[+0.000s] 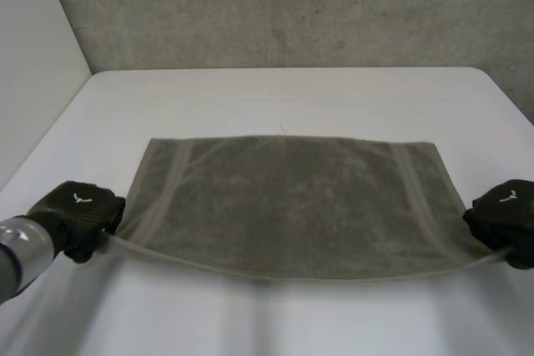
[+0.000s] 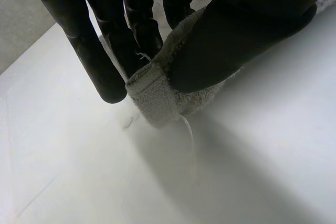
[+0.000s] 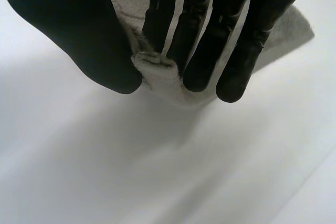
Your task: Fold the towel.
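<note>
Both hands are on the towel [image 1: 288,202], one at each near corner. The left hand [image 1: 79,214] pinches the near-left corner between thumb and fingers, and the right hand [image 1: 507,218] does the same on the near-right. Towel is spread mid-table [image 1: 284,93], long side across, far edge lying flat, near edge raised slightly and strung between the two grips. Looks like the first fold: near edge over to far edge. To do it well, I'd lift both corners together, keep the edge taut, carry it level, land near corners on far corners and let go only once aligned. Uneven height or pace would likely skew the fold. Head view gives the layout: where the far edge sits, and the near edge bowing down mid-span. It doesn't show the grips in detail. Wrist views do: each corner hem is bunched between thumb and fingertips, just above the table, with a loose thread [image 2: 187,129] hanging at the left corner.
</note>
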Robot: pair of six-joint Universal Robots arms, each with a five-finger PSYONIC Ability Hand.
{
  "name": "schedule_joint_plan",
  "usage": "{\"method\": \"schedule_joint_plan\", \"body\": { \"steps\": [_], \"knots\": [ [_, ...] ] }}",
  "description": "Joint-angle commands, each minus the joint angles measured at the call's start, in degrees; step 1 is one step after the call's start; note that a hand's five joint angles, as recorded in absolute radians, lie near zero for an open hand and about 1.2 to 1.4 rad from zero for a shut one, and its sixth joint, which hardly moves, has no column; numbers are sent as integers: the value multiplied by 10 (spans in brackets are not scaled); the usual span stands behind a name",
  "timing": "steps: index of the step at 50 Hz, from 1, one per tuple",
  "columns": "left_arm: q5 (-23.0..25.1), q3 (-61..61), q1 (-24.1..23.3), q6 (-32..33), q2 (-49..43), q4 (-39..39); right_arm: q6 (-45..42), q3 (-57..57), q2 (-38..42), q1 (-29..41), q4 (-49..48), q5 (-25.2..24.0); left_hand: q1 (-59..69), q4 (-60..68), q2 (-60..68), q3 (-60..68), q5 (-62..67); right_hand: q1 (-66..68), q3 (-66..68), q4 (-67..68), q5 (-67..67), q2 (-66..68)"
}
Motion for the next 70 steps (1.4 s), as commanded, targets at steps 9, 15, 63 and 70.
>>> {"method": "schedule_joint_plan", "body": {
  "steps": [9,15,63,70],
  "knots": [
    [60,74,-10,32,-80,110,97,-112,88,35,-139,-11,109,103,102,103,104,183,119,114,177,125],
    [41,204,-45,1,-228,181,148,-230,215,116,-214,78,109,103,102,103,104,183,119,114,177,125],
    [-14,128,-96,-96,-184,453,361,-114,116,117,-445,55,-591,-597,-598,-597,-596,-517,-581,-586,-523,-575],
    [-10,51,-93,-201,-116,403,346,-48,112,75,-378,20,-591,-597,-598,-597,-596,-462,-526,-531,-468,-520]
  ]
}}
